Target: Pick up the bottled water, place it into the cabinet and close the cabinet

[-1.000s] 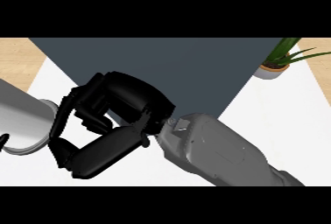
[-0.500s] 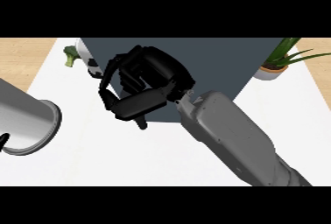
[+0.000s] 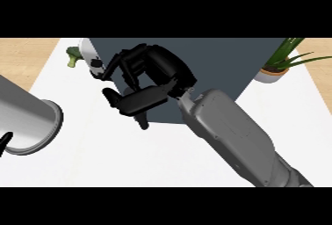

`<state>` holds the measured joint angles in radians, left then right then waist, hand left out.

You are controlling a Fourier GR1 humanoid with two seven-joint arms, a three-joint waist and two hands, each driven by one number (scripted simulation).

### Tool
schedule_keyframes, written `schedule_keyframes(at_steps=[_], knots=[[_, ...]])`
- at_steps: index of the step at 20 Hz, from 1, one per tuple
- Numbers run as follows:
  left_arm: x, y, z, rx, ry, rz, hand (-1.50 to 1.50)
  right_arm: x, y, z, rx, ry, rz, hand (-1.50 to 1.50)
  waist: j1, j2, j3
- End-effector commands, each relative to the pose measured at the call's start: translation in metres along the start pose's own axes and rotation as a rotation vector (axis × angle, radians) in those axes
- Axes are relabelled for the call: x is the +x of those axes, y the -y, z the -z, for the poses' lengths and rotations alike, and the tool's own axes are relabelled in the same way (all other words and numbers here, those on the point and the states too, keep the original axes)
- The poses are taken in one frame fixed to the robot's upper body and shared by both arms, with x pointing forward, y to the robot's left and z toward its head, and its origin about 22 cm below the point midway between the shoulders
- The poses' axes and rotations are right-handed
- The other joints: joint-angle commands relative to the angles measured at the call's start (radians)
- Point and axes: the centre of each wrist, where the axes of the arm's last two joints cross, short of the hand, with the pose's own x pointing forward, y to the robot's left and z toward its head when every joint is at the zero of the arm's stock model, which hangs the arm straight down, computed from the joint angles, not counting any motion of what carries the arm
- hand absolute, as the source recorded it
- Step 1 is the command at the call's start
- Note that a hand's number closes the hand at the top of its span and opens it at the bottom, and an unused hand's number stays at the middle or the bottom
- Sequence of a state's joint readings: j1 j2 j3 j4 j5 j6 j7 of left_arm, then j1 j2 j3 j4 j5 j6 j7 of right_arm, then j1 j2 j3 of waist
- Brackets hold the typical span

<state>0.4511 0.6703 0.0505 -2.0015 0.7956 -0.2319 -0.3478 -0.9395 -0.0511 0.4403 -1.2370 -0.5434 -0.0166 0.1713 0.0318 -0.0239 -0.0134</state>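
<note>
While no label reads, the right robot hand [image 3: 152, 81] curls empty against the cabinet [image 3: 214, 52].

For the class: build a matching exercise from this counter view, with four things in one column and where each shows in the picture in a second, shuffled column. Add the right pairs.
Things
1. dark grey box-shaped cabinet
2. potted green plant in a white pot
3. black right hand
4. small green vegetable

Places
A. upper left, beside the cabinet
B. far right, on the white counter
C. in front of the cabinet's left part
D. top centre

Pairs: 1-D, 2-B, 3-C, 4-A
</note>
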Motion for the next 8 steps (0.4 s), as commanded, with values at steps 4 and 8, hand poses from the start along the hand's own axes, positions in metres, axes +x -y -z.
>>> schedule_keyframes(at_steps=[4, 8], knots=[[-0.001, 0.006, 0.003, -0.009, -0.008, -0.002, -1.50, 0.016, 0.076, -0.015, -0.269, 0.051, -0.085, -1.50, -0.018, 0.033, 0.014], [-0.002, 0.008, 0.012, -0.018, 0.006, -0.007, -1.50, 0.022, 0.067, -0.005, -0.255, 0.045, -0.095, -1.50, -0.022, 0.032, 0.013]])
